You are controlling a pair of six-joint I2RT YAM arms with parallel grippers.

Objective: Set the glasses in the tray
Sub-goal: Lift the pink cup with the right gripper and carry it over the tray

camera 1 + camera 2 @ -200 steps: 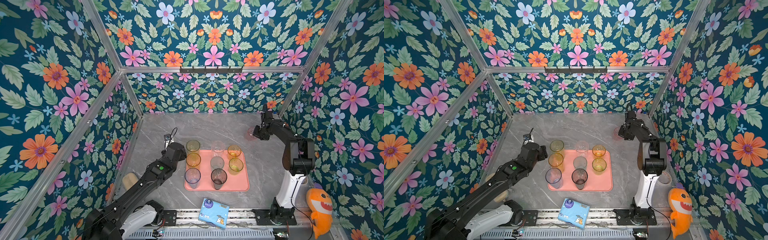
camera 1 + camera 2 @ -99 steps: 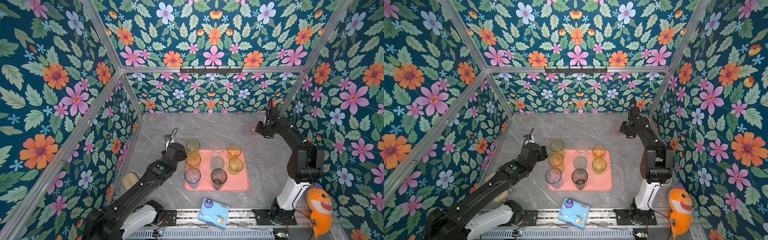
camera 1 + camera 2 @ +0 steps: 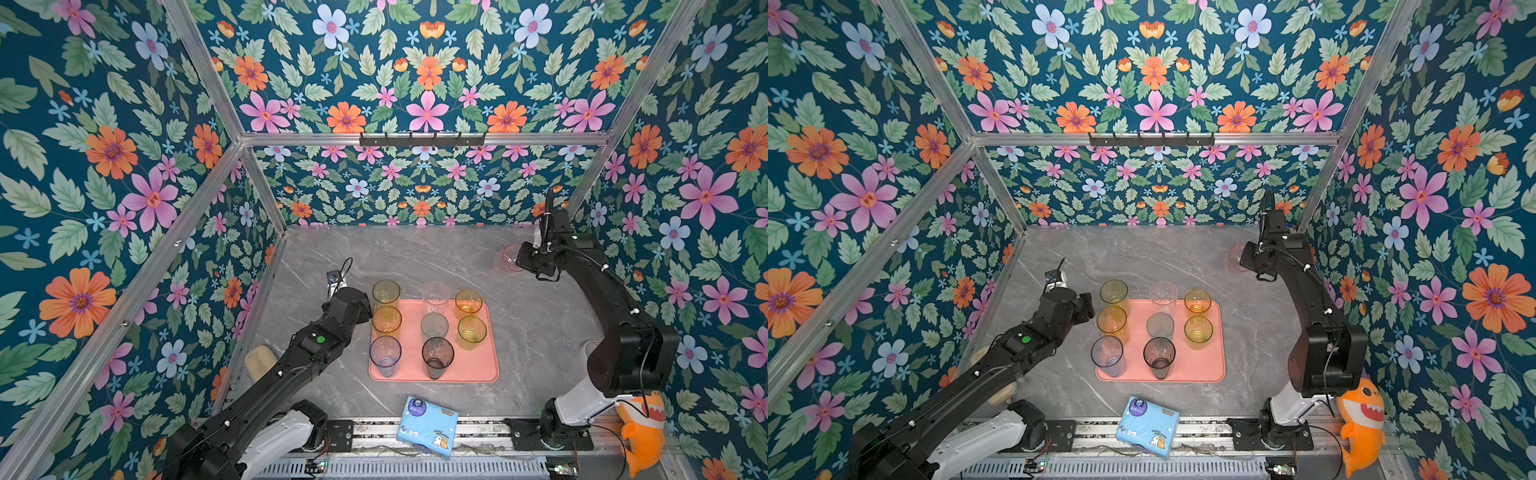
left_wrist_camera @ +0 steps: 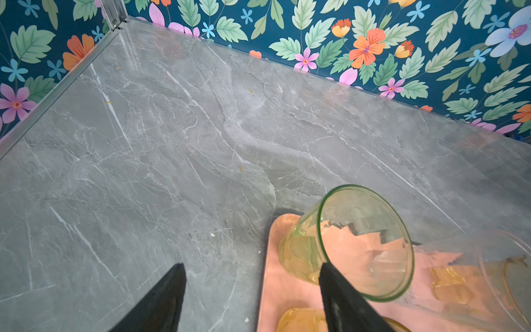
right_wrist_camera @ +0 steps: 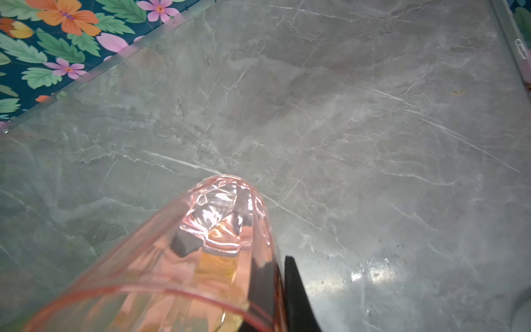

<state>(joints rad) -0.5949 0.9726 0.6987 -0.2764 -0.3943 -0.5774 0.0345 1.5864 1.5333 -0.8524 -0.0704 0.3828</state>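
There are nine glasses [image 3: 434, 326] and one tray [image 3: 478, 370]. Eight glasses stand upright inside the tray: three down its left side, three down its middle, two down its right. The ninth, the pink glass [image 3: 506, 258], is off the tray, well beyond its far right corner. The right gripper [image 5: 273, 267] pinches its wall, one finger inside and one outside. The left gripper [image 4: 253, 276] is spread and empty at the tray's far left corner, beside the yellow-green glass [image 4: 359, 244]. One tissue packet [image 3: 428, 424] lies in front of the tray.
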